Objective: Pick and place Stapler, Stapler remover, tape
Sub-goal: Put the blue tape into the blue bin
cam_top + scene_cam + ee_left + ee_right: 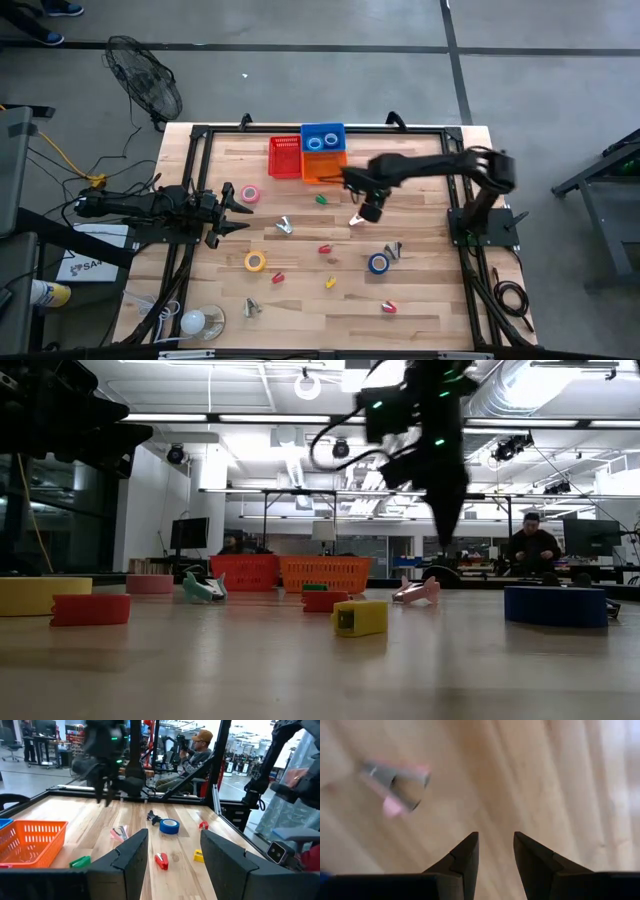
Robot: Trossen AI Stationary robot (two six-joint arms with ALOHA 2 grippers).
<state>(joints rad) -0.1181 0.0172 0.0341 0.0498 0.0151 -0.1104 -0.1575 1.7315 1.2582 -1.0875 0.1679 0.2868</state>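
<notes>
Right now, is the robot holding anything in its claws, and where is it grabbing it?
No, nothing is held. The right gripper hangs open over bare table near a pink stapler remover. The left gripper is open too, empty.

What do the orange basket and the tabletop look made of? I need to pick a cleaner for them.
The orange basket looks like moulded plastic: uniform bright colour, thin lattice walls with a smooth rim. The tabletop looks like wood, probably sealed butcher-block: pale glued strips with visible grain and a mild sheen.
</notes>
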